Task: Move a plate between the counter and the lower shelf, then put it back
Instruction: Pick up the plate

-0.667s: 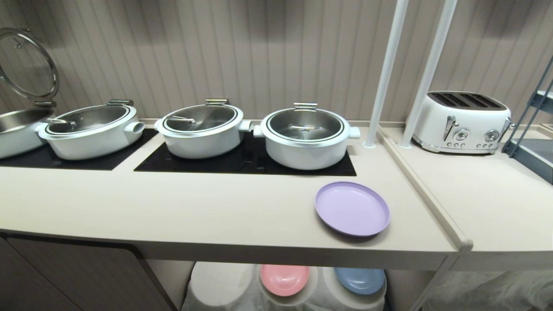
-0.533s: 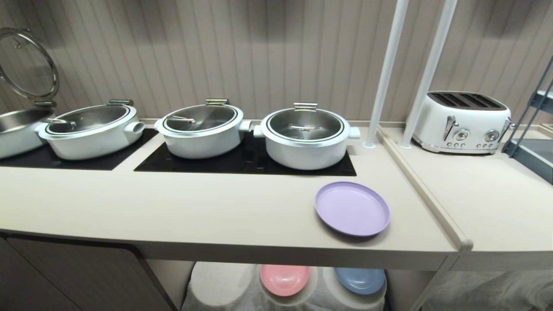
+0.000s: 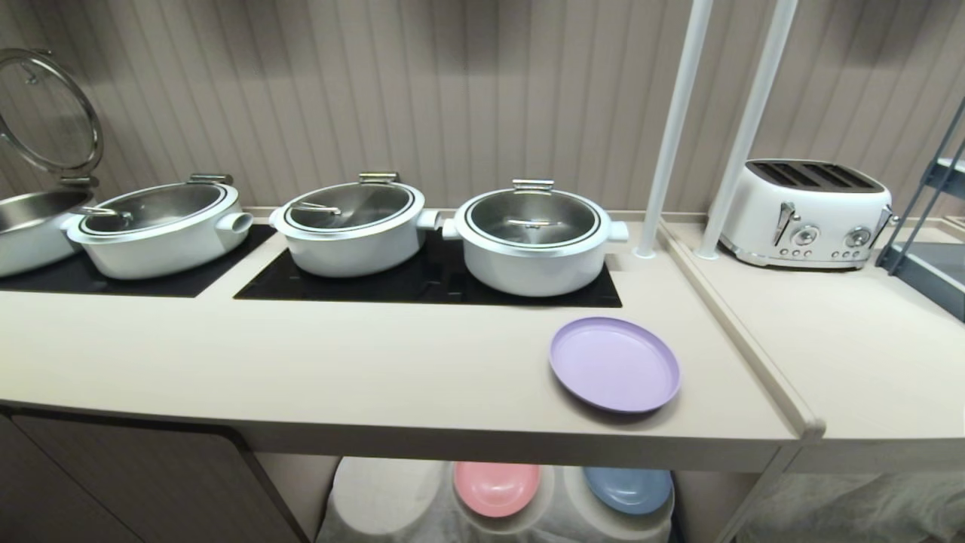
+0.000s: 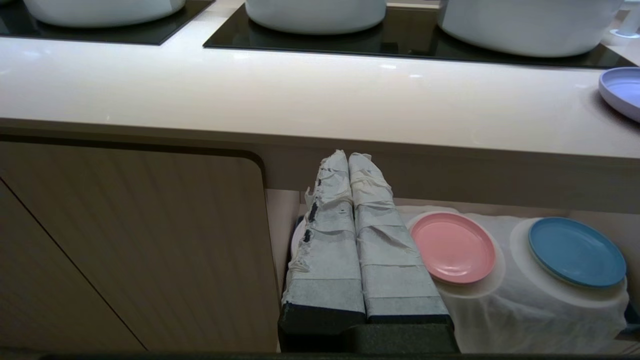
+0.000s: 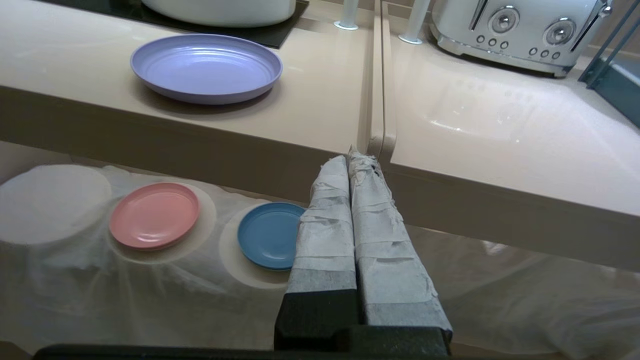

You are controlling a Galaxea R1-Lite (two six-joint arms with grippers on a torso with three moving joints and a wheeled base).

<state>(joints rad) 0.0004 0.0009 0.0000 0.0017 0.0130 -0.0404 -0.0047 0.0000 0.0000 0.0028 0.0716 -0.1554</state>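
The lilac plate (image 3: 614, 364) lies flat on the beige counter (image 3: 339, 369), near its front right corner, in front of the rightmost pot; it also shows as the plate (image 5: 206, 67) in the right wrist view and at the edge as the plate (image 4: 622, 91) in the left wrist view. Under the counter is the lower shelf (image 5: 60, 280), draped in white cloth with round humps. My left gripper (image 4: 348, 156) is shut and empty, held below the counter's front edge. My right gripper (image 5: 350, 159) is shut and empty too, level with the counter edge, right of the plate. Neither arm shows in the head view.
A pink plate (image 3: 497, 487) and a blue plate (image 3: 628, 489) rest on two cloth humps; the left hump (image 5: 50, 202) is bare. Three lidded white pots (image 3: 533, 240) stand on black cooktop panels. A white toaster (image 3: 805, 213), two white poles (image 3: 673, 128) and a grey-blue rack (image 3: 931, 234) stand right.
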